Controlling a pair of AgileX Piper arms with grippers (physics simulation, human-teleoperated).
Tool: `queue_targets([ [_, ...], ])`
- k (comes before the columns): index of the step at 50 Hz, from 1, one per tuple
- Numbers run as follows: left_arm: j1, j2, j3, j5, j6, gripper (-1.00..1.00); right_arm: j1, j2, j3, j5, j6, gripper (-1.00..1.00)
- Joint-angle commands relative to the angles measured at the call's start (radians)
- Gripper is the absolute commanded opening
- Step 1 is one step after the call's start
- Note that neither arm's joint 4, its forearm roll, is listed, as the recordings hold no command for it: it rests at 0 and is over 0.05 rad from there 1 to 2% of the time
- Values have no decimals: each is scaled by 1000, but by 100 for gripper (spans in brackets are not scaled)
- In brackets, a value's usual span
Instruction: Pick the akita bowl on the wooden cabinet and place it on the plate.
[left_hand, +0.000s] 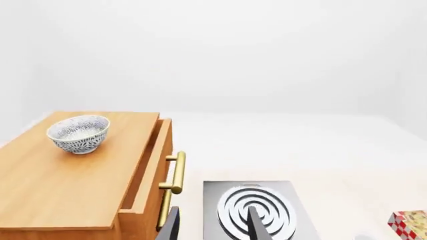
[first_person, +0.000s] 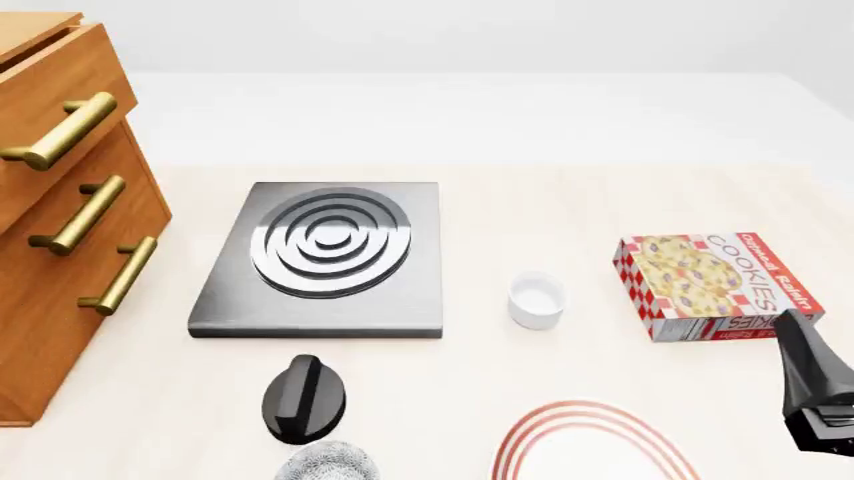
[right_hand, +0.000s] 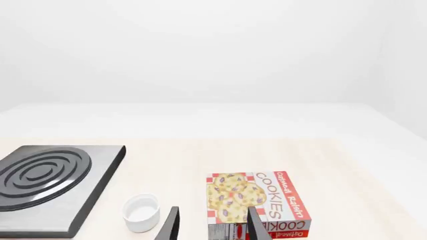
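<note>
Bowl (left_hand: 79, 133), the akita bowl, sits empty on the wooden cabinet (left_hand: 60, 180); both arms' jaws gape, holding nothing.

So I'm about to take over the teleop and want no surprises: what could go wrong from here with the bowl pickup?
A look-alike speckled bowl sits beside the plate, so the wrong one could get grabbed. The akita bowl stands on the wooden cabinet, whose top drawer looks slightly open; the left gripper might bump its brass handle on approach.
</note>
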Motion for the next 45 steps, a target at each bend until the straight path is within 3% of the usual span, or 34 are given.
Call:
queue_targets([
  [1, 11, 178, -269, 111, -44, 100, 0, -1, 0, 1, 0, 100],
  [7, 24, 246, -395, 169, -73, 100, 0, -1, 0, 1, 1, 100],
  [15, 12, 328, -646, 300, -59, 100, 0, 0, -1, 1, 1, 100],
  [19, 18, 359, -717, 335, -66, 100, 0, 0, -1, 1, 1, 100],
  [38, 180, 516, -882, 365, -188, 100, 0, 0, -1, 1, 1, 100],
  [45, 265, 579, -901, 336, -252, 100, 0, 0, -1, 1, 1, 100],
])
